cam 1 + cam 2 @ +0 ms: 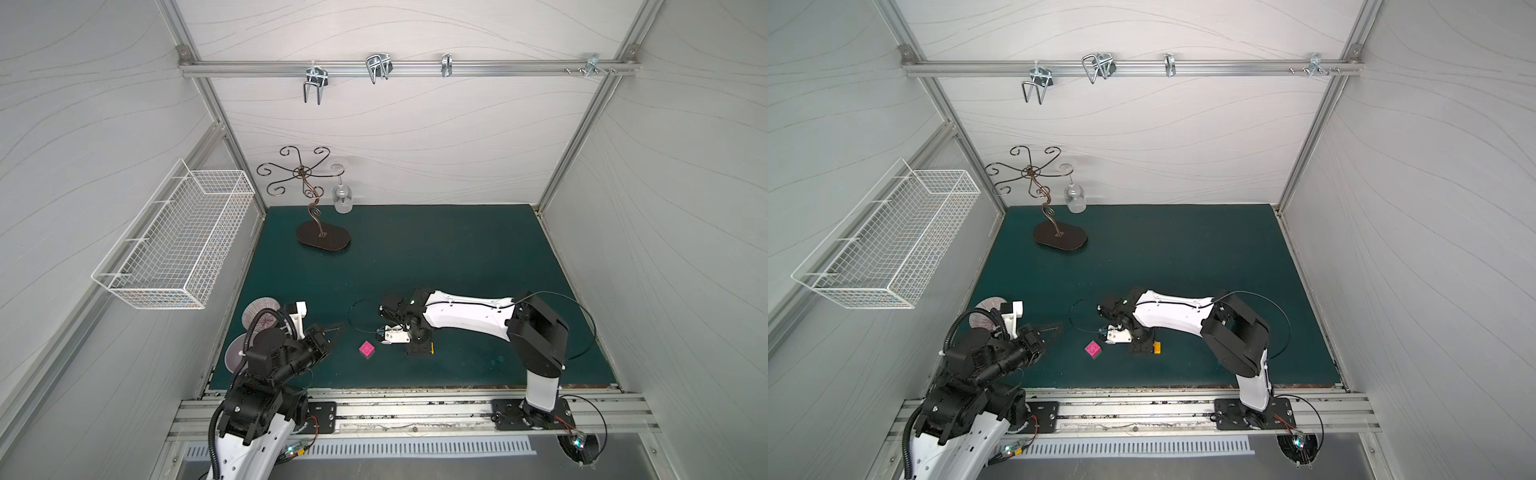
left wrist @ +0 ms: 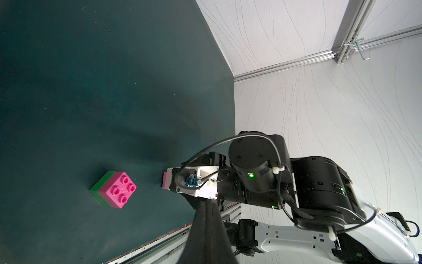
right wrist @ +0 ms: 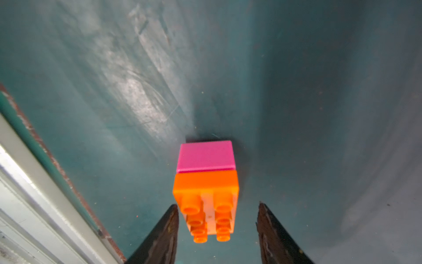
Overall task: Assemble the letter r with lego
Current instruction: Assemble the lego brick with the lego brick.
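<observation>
A white wire basket point(image 1: 178, 249) hung on the left wall. At the back of the dark green table point(image 1: 415, 257) stood a scrolled metal glass rack point(image 1: 323, 237), with one wine glass point(image 1: 342, 198) hanging upside down from it. The left gripper point(image 1: 334, 330) hovered over the table's near left part, its jaws pressed together and holding nothing. Just to its right, but apart from it, a magenta square brick point(image 2: 118, 190) sat pressed onto a green brick point(image 2: 98, 184), studs up, on the table. Further right, the right gripper point(image 3: 217, 206) pointed down with its jaws apart. A long orange brick point(image 3: 205, 185) lay between them, and neither finger clearly touched it. The orange brick rested on a second magenta brick point(image 3: 205, 156), which stood on the table.
</observation>
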`<state>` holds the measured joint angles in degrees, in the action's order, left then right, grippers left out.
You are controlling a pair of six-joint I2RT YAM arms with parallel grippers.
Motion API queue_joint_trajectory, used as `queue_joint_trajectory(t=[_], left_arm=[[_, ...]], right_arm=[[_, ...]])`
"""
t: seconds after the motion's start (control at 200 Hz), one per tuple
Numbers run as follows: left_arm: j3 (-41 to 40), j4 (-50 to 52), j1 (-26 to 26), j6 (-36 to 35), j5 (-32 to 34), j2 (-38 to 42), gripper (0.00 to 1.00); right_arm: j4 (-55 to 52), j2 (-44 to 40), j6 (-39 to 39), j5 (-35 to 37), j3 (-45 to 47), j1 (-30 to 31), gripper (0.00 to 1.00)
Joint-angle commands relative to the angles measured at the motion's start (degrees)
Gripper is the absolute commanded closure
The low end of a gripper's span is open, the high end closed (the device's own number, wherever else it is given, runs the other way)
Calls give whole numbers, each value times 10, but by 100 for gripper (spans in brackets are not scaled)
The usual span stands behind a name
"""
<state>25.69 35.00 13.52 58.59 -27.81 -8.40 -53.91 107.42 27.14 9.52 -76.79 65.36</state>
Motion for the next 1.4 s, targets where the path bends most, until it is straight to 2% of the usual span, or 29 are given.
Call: queue_joint_trajectory(t=[0.0,0.2,0.3,0.34,0.385,0.465,0.57,0.665,0.965,1.39], left_arm=[[23,-9,2,-9,6,1,100],[25,-5,2,-11,7,2,100],[28,1,2,-14,9,4,100],[28,2,2,-15,11,4,100],[29,3,2,-15,12,4,100],[29,4,2,-15,14,4,100],[30,7,2,-14,17,5,100],[33,12,2,-16,21,4,100],[38,36,2,-19,35,4,100],[32,58,2,-15,47,17,100]], right_arm=[[4,-33,-17,-1,-19,3,42],[7,-60,-77,-8,-50,-8,40],[12,-88,-135,-14,-53,-18,41],[6,-96,-169,-19,-58,-25,44],[-10,-98,-226,-24,-70,-37,56],[-58,-83,-306,-60,-96,-70,100],[-73,-76,-368,-146,-80,-101,100],[-54,-80,-399,-177,-49,-96,100],[-81,-22,-446,-157,-46,-34,100],[-67,16,-474,-169,-43,-23,100]])
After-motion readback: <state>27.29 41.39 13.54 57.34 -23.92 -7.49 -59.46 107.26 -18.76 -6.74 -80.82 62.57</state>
